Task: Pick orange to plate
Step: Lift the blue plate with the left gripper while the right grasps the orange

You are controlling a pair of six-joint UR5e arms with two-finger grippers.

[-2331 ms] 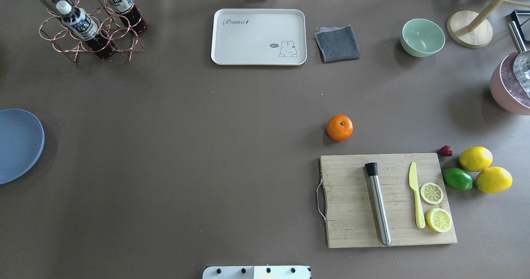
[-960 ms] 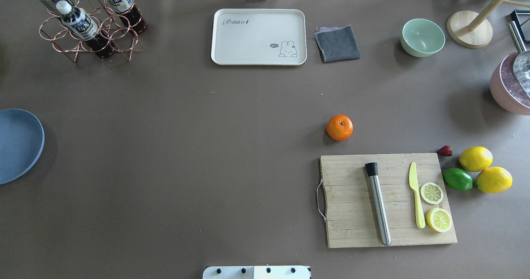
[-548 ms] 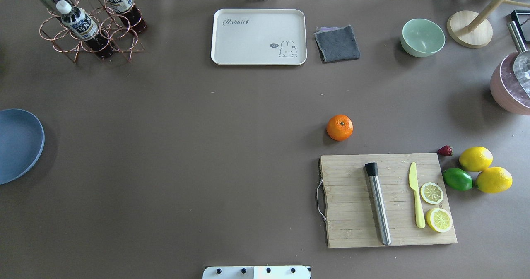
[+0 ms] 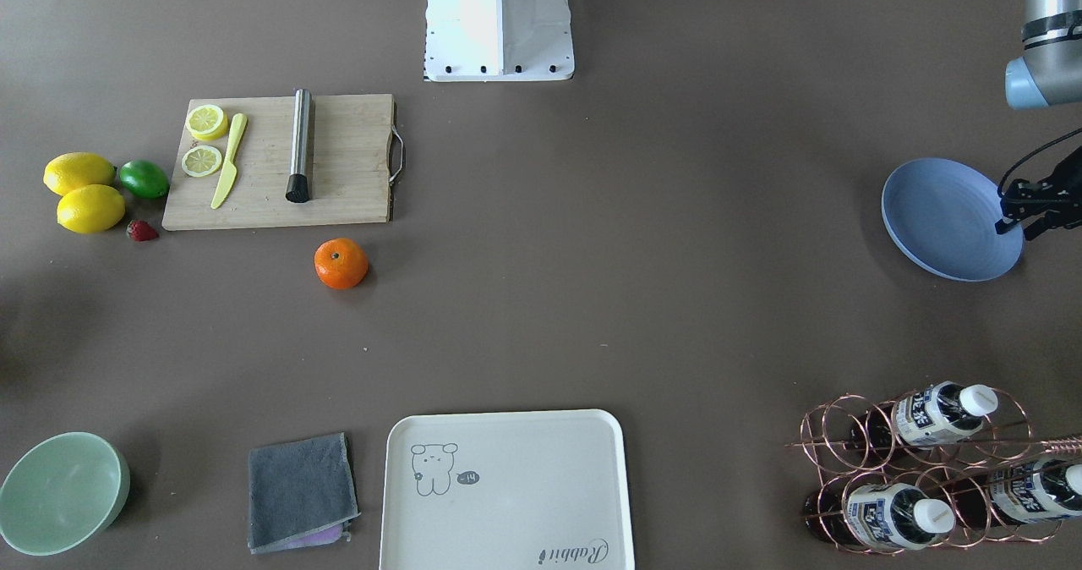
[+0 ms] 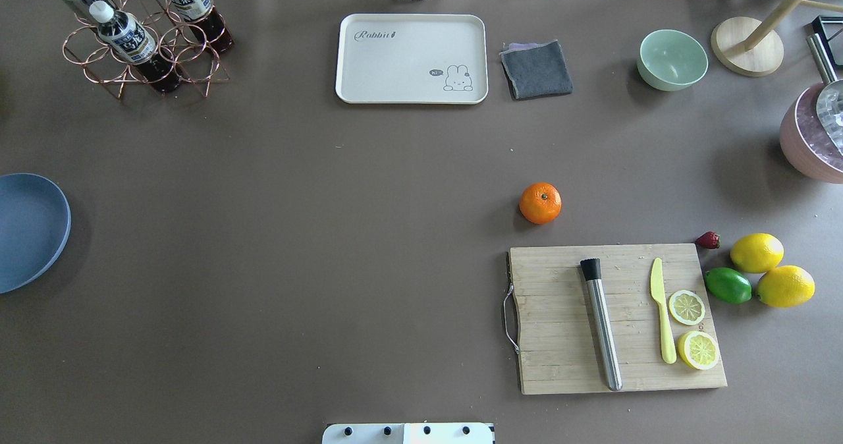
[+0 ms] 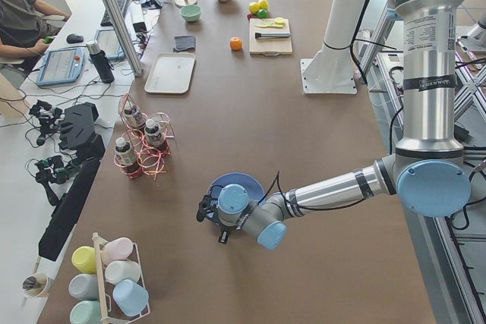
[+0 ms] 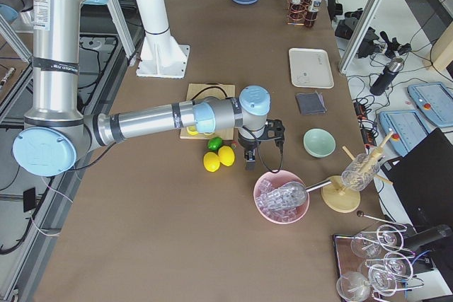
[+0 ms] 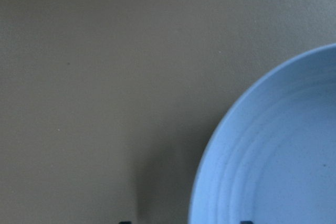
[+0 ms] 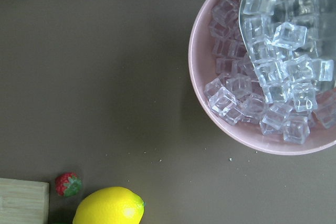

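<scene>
The orange (image 5: 540, 203) rests on the brown table just beyond the cutting board, also seen in the front view (image 4: 341, 263); no gripper is near it. The blue-lavender plate (image 5: 26, 230) lies empty at the table's far left edge. My left gripper (image 4: 1014, 225) is down at that plate's outer rim (image 4: 942, 215), closing its fingers around it. In the left wrist view its two fingertips (image 8: 124, 222) show still apart, so it is partly open and empty. My right gripper (image 7: 249, 160) hangs between the lemons and the pink ice bowl. It is open.
A cutting board (image 5: 619, 319) carries a metal muddler, a yellow knife and lemon slices. Two lemons (image 5: 757, 253), a lime (image 5: 728, 285) and a strawberry (image 5: 708, 240) lie to its right. At the back stand a cream tray (image 5: 411, 58), grey cloth (image 5: 537, 68), mint bowl (image 5: 672, 58) and bottle rack (image 5: 141, 35).
</scene>
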